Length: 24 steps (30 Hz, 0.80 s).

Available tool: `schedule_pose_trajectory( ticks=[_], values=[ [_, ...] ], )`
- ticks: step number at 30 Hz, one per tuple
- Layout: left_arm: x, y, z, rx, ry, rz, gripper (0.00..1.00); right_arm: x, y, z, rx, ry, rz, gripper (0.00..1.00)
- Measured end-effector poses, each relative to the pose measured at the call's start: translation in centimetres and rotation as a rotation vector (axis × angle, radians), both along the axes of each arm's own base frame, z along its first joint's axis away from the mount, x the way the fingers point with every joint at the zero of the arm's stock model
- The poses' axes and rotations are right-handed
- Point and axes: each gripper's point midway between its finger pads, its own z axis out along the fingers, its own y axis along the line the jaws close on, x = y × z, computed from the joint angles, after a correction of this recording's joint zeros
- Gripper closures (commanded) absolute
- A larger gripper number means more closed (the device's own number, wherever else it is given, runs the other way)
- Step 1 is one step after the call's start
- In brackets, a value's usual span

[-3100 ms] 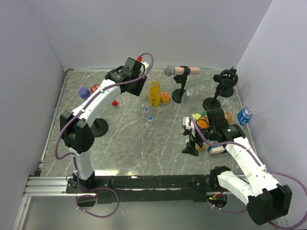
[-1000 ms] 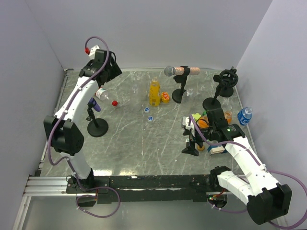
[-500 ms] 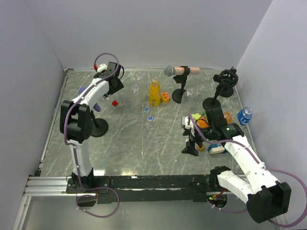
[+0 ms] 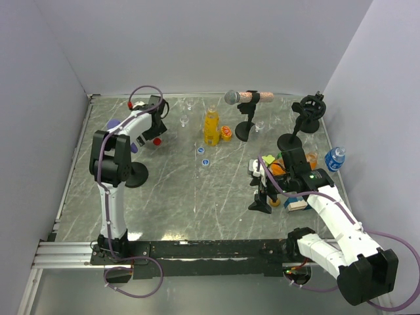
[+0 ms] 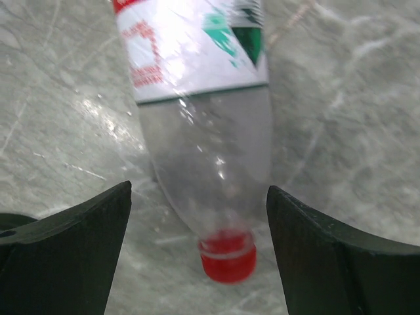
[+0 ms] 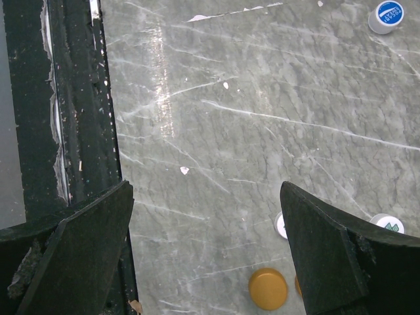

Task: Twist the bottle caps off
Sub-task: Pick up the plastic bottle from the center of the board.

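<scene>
In the left wrist view a clear bottle point(image 5: 197, 85) with a red-white label lies on the grey marble top, its red cap point(image 5: 227, 258) still on and pointing at the camera. My left gripper point(image 5: 197, 256) is open, its fingers point(image 5: 72, 249) on either side of the neck and apart from it. From above, that gripper point(image 4: 153, 123) sits at the far left and hides the bottle. The bottle's red cap point(image 4: 157, 140) shows beside it. A yellow-orange bottle point(image 4: 210, 126) stands mid-back. My right gripper point(image 6: 207, 256) is open over bare table, with nothing between its fingers.
Two loose blue caps point(image 4: 203, 156) and an orange cap point(image 4: 226, 133) lie near the middle. An orange cap point(image 6: 268, 289) lies under the right wrist. A microphone on a stand point(image 4: 246, 98), a second stand point(image 4: 302, 118), a black round base point(image 4: 134, 174) and a small blue-labelled bottle point(image 4: 335, 158) stand around.
The left arm has come down from a raised pose to the table at far left. The clear bottle already lay there, and the jaws, now wider open, are closing on it. The right arm has barely moved.
</scene>
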Motion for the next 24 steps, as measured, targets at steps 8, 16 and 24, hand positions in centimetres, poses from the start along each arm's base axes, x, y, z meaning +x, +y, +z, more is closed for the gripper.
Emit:
schedule_pose_trajectory(
  ticks=[8, 16, 24],
  values=[
    [0.4, 1.7, -1.2, 0.003, 0.021, 0.037, 0.15, 0.0, 0.0, 0.0, 0.0, 0.0, 0.0, 0.01],
    [1.9, 2.3, -1.6, -0.008, 0.011, 0.054, 0.3, 0.0, 0.0, 0.0, -0.002, 0.0, -0.001, 0.01],
    [2.1, 3.2, -1.8, -0.019, 0.015, 0.06, 0.63, 0.0, 0.0, 0.0, -0.003, 0.0, -0.002, 0.01]
  ],
)
